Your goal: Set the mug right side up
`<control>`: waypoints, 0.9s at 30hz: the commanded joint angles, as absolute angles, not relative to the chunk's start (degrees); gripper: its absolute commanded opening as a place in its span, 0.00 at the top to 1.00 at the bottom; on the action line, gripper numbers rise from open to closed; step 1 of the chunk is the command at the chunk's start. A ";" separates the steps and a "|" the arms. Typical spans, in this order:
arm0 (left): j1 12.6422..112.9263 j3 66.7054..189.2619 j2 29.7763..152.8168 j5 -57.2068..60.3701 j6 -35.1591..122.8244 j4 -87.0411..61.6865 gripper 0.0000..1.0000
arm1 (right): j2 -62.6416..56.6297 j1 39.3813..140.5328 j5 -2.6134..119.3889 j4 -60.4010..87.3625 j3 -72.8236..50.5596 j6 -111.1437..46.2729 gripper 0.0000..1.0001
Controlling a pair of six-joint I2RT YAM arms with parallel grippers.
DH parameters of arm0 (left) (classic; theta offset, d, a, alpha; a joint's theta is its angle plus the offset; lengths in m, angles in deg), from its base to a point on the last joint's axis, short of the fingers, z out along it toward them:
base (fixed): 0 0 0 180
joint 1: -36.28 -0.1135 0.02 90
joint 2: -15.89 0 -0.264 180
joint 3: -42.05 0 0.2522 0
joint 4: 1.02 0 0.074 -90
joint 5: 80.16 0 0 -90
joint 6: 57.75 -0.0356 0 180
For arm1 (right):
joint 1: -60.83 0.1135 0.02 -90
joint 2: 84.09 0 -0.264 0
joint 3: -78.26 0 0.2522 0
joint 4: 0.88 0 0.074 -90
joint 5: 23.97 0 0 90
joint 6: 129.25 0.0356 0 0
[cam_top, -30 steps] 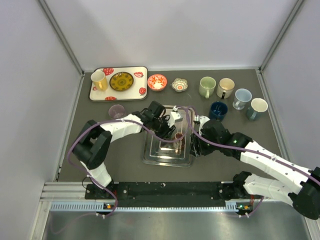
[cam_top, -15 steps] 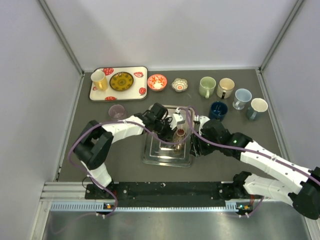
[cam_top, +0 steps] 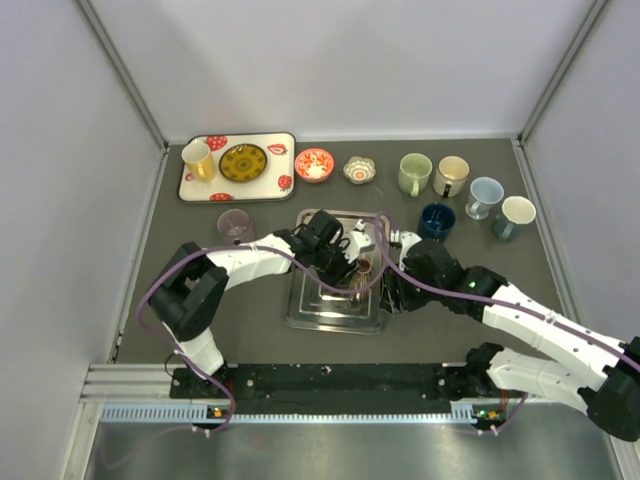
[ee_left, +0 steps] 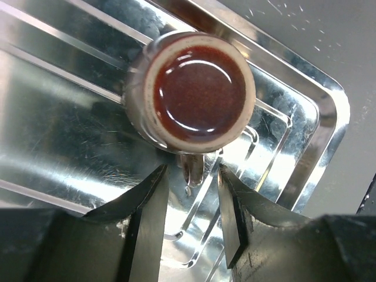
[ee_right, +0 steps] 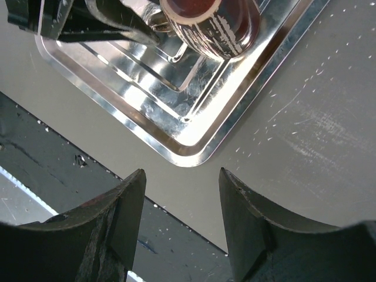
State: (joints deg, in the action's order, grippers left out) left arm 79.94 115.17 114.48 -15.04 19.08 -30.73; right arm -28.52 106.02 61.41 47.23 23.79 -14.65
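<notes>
Left end effector (ee_left: 191, 174) released around mug (ee_left: 198, 97) handle (ee_left: 192, 166)

Its two fingers stand either side of the handle, gaps showing on both sides. The mug sits on the steel tray (ee_left: 305, 129) near the middle of the bench (ee_right: 305, 117), its glossy red-brown face toward the left wrist camera. Right end effector (ee_right: 181, 174) is released too, holding nothing, over the tray's corner.

Seven mugs (cam_top: 413, 173), two small patterned bowls (cam_top: 314, 164), two trays (cam_top: 330, 312), one yellow-rimmed plate (cam_top: 243, 162), one purple cup (cam_top: 232, 222), two robot arms (cam_top: 245, 259).
</notes>
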 commanded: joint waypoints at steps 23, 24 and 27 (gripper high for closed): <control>80.41 120.41 116.44 -13.18 18.37 -29.99 0.73 | -30.21 105.83 60.40 46.46 23.72 -14.11 0.46; 80.41 120.24 116.35 -13.27 18.28 -29.90 0.76 | -30.12 105.83 60.32 46.46 23.63 -14.03 0.46; 80.41 120.06 116.44 -13.45 18.28 -29.90 0.83 | -30.38 105.83 60.05 46.46 23.63 -13.85 0.46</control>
